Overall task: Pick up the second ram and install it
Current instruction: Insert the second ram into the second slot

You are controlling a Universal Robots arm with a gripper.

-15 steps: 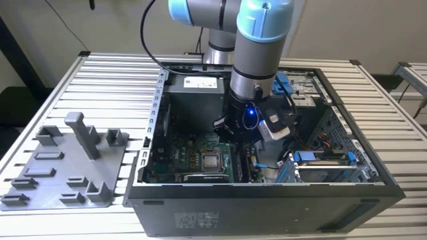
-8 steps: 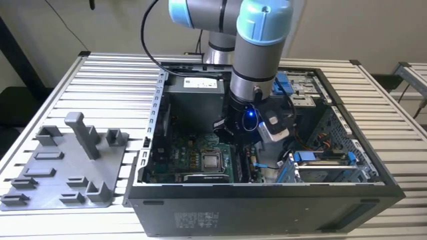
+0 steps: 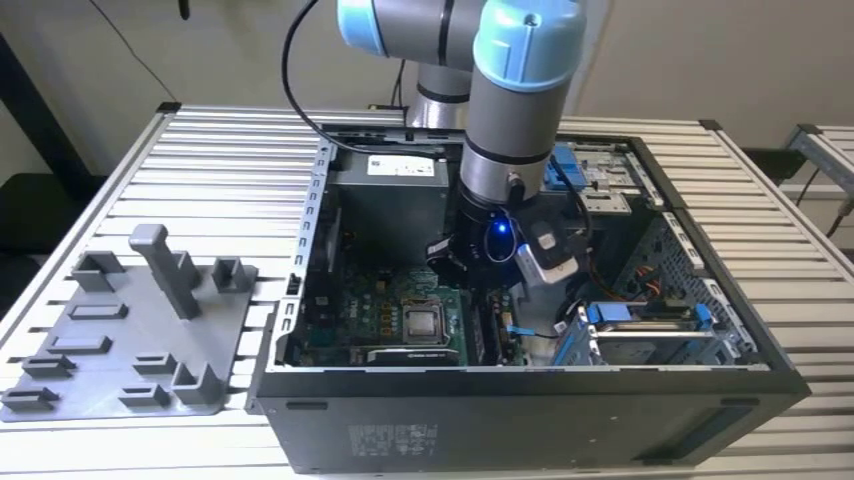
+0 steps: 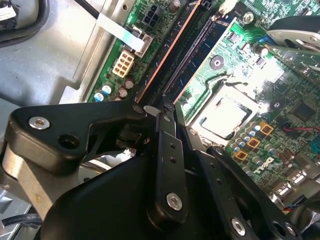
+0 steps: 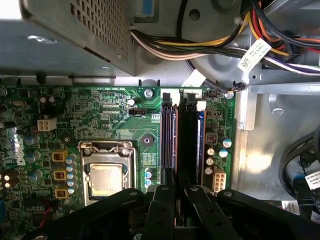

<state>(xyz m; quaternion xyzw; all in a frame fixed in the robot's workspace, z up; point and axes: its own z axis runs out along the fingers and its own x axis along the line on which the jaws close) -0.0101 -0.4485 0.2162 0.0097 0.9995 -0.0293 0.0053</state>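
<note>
My gripper (image 5: 179,191) is down inside the open computer case (image 3: 534,375), right over the memory slots (image 4: 182,55) of the green motherboard (image 5: 100,110). In the first wrist view the second ram (image 5: 186,140) is a long, narrow dark board standing edge-on in a slot beside the square silver processor chip (image 5: 106,180). Its near end runs in between my fingertips, which sit close together on it. In the exterior view the gripper (image 3: 497,285) hangs just above the board, to the exterior view's right of the chip (image 3: 424,322).
A neighbouring slot (image 5: 167,140) lies between the ram and the chip. A metal power supply box (image 5: 75,35) and cable bundles (image 5: 210,40) crowd the far side. Blue drive clips (image 3: 641,315) stand at the exterior view's right. A grey parts fixture (image 3: 134,340) lies on the slatted table at its left.
</note>
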